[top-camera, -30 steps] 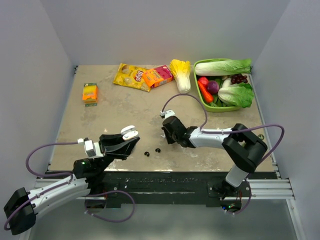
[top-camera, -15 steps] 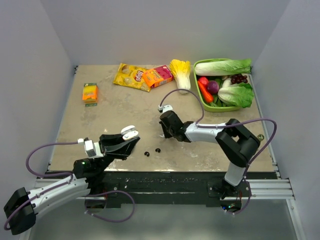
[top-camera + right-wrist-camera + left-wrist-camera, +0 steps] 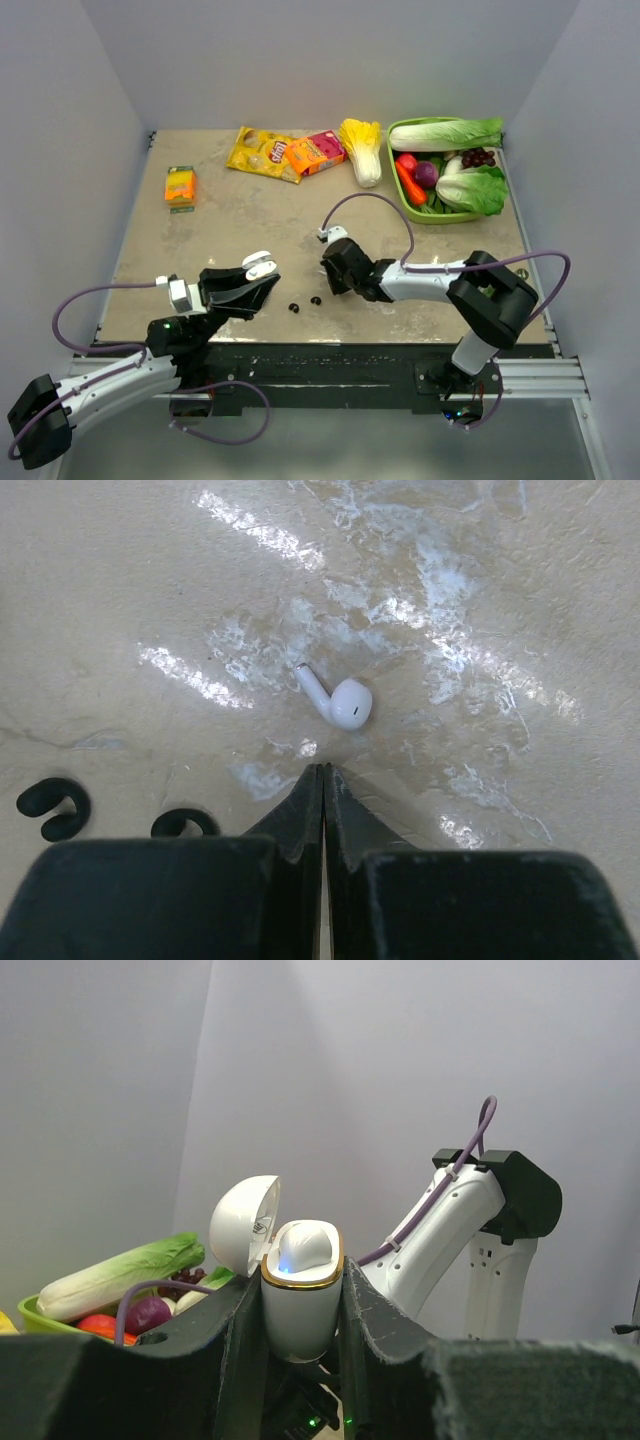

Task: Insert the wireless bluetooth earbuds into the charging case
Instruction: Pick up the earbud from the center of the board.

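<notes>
My left gripper [image 3: 262,276] is shut on a white charging case [image 3: 300,1295] with a gold rim. It holds the case upright above the table, lid [image 3: 244,1224] swung open. A white rounded shape [image 3: 305,1247] sits in the case's mouth. My right gripper [image 3: 323,770] is shut and empty, tips low over the table. One white earbud [image 3: 340,701] lies on the table just beyond those tips, not touching them. Two black earbuds [image 3: 293,307] [image 3: 316,300] lie near the front edge, between the arms; they also show in the right wrist view [image 3: 55,810] [image 3: 185,823].
A green basket [image 3: 412,211] of vegetables stands at the back right, with a yellow-white cabbage [image 3: 362,148] beside it. A yellow snack bag [image 3: 262,152], an orange box [image 3: 314,152] and a small orange pack [image 3: 180,186] lie at the back left.
My right gripper swung a little farther away and then came back nearer the front edge, staying shut. The left arm and case have not moved.
</notes>
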